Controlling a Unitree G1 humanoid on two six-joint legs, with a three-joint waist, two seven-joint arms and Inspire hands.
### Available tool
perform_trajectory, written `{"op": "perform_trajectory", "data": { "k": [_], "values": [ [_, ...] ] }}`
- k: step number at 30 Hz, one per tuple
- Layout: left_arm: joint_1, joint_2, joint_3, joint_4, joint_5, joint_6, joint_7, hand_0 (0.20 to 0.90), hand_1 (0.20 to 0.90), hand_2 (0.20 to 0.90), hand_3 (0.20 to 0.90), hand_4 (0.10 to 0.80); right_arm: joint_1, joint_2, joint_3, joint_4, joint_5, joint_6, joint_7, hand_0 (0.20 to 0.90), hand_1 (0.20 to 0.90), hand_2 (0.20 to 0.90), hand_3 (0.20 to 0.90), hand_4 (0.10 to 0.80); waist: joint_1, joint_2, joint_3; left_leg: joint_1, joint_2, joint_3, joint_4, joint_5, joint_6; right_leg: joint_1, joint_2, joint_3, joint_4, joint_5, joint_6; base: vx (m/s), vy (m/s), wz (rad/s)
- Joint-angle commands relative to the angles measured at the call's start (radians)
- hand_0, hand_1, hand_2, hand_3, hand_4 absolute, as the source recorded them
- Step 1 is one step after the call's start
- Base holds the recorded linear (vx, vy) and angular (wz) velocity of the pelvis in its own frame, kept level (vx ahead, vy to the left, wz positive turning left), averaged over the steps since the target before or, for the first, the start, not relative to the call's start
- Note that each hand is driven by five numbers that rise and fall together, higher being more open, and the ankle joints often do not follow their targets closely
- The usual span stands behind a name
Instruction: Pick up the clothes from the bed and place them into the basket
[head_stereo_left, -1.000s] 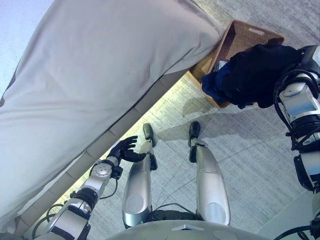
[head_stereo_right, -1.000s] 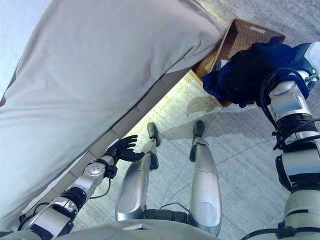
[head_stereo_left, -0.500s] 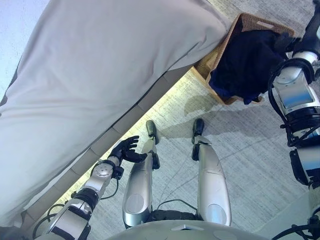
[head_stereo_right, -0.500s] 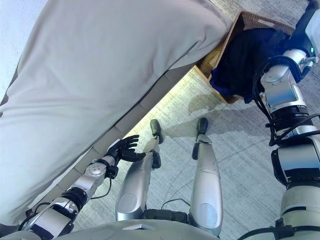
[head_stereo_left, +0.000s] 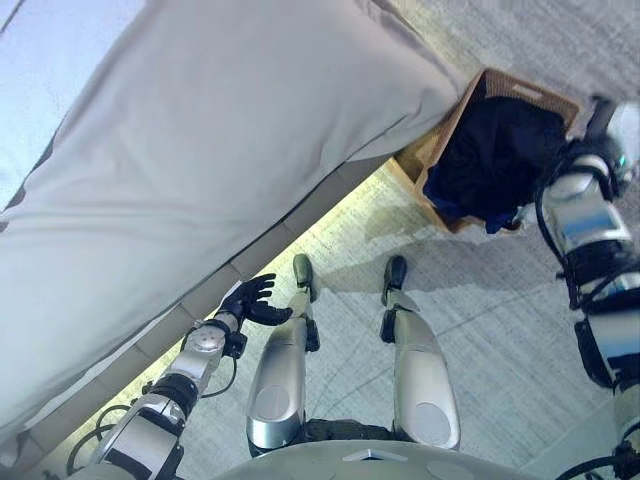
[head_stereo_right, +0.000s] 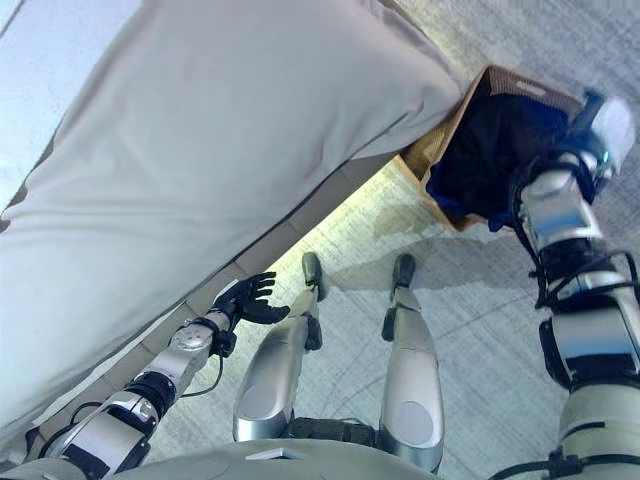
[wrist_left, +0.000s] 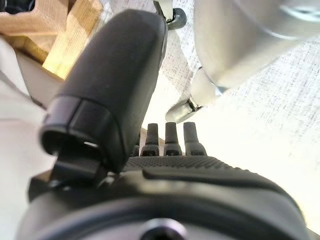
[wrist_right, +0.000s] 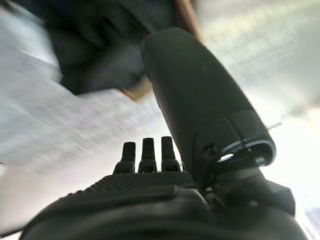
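Observation:
Dark navy and black clothes (head_stereo_left: 495, 160) lie piled inside the brown woven basket (head_stereo_left: 437, 150), which stands on the floor at the bed's corner. My right hand (wrist_right: 145, 182) is over the basket's right side, its fingers straight and empty; its wrist view shows the dark clothes (wrist_right: 95, 55) just past the fingers. My left hand (head_stereo_left: 250, 300) hangs open and empty low by the bed's side. The bed (head_stereo_left: 200, 150) has a smooth pale cover with no clothes on the part I see.
The bed's base runs diagonally along the left of a grey carpeted floor (head_stereo_left: 500, 290). The basket touches the bed's corner. Open floor lies in front of and to the right of the basket.
The dark clothes, held up at my right hand over the basket, have dropped into it. My right hand has let go and moved back over the basket's right side. The view shifted slightly.

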Motion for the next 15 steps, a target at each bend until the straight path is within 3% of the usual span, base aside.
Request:
{"op": "perform_trajectory", "data": {
  "k": [1, 3, 5, 7, 10, 15],
  "values": [
    [0.113, 0.028, 0.046, 0.058, 0.022, 0.007, -0.018, 0.900, 0.900, 0.900, 0.900, 0.800, 0.272, 0.102, -0.035, -0.053, 0.109, -0.247, 0.065, 0.900, 0.900, 0.900, 0.900, 0.800, -0.062, -0.084, -0.133, 0.026, -0.027, -0.003, 0.020, -0.125, 0.000, 0.097, 0.001, -0.030, -0.062, -0.056, 0.032, 0.153, 0.093, 0.15],
    [0.144, 0.019, 0.070, 0.067, 0.056, 0.015, -0.021, 0.900, 0.900, 0.900, 0.900, 0.800, 0.391, 0.181, -0.047, -0.073, 0.228, -0.326, 0.131, 0.900, 0.900, 0.900, 0.900, 0.800, -0.071, -0.097, -0.164, 0.063, -0.031, 0.001, 0.012, -0.132, 0.003, 0.135, 0.001, -0.024, -0.076, -0.057, 0.035, 0.168, 0.097, 0.09],
    [0.170, -0.009, 0.091, 0.145, 0.096, -0.004, -0.021, 0.900, 0.900, 0.900, 0.900, 0.800, 0.517, 0.343, -0.050, 0.102, 0.247, -0.478, 0.252, 0.900, 0.900, 0.900, 0.900, 0.800, -0.086, -0.117, -0.235, 0.122, -0.032, 0.013, 0.006, -0.146, 0.012, 0.199, 0.005, -0.017, -0.091, -0.059, 0.041, 0.227, 0.108, -0.04],
    [0.181, -0.022, 0.102, 0.179, 0.125, -0.006, -0.037, 0.900, 0.900, 0.900, 0.900, 0.800, 0.571, 0.395, -0.050, 0.235, 0.264, -0.566, 0.367, 0.900, 0.900, 0.900, 0.900, 0.800, -0.089, -0.124, -0.284, 0.166, -0.037, 0.019, 0.007, -0.161, 0.021, 0.246, 0.003, -0.012, -0.107, -0.056, 0.045, 0.209, 0.109, -0.06],
    [0.192, -0.038, 0.120, 0.238, 0.163, -0.021, -0.065, 0.900, 0.900, 0.900, 0.900, 0.800, 0.610, 0.450, -0.048, 0.418, 0.256, -0.570, 0.523, 0.900, 0.900, 0.900, 0.900, 0.800, -0.090, -0.126, -0.355, 0.220, -0.047, 0.029, 0.021, -0.191, 0.035, 0.301, 0.003, -0.001, -0.125, -0.056, 0.046, 0.184, 0.134, -0.14],
    [0.199, -0.052, 0.143, 0.284, 0.179, -0.018, -0.091, 0.900, 0.900, 0.900, 0.900, 0.800, 0.620, 0.476, -0.048, 0.554, 0.191, -0.523, 0.581, 0.900, 0.900, 0.900, 0.900, 0.800, -0.083, -0.128, -0.406, 0.281, -0.059, 0.041, 0.055, -0.234, 0.046, 0.376, -0.005, 0.001, -0.155, -0.053, 0.050, 0.085, 0.095, -0.11]
  ]
}}
